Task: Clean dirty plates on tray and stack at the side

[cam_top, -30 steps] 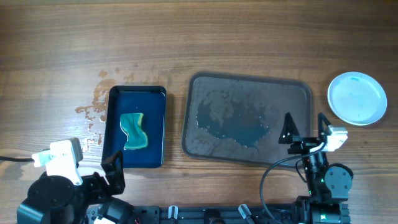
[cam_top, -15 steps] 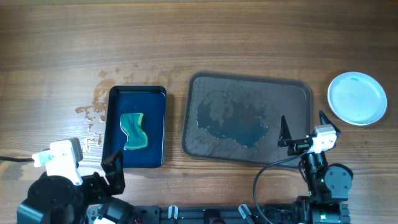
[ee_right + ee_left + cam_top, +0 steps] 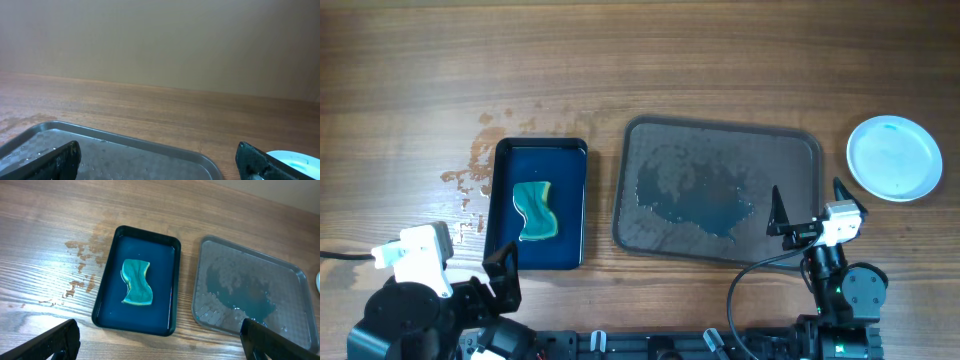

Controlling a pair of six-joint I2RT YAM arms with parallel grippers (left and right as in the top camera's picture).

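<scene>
Showing wet tray point(image 3: 790, 160) on wooden table point(image 3: 620, 70) | beige wall point(image 3: 160, 40) | left hand point(image 3: 157, 332), right hand point(image 3: 157, 150) splayed

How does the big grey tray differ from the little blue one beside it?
The grey tray is larger, long side running left-right; the blue tray is smaller, long side running front-back. The grey tray holds only a bluish wet patch; the blue tray holds a teal sponge. Both are rectangular, round-cornered and rimmed.

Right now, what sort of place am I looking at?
Probably a robot test bench for dishwashing practice: wooden table, wet grey rectangular tray, teal sponge in a dark-blue rectangular tray, round white plate aside.
</scene>
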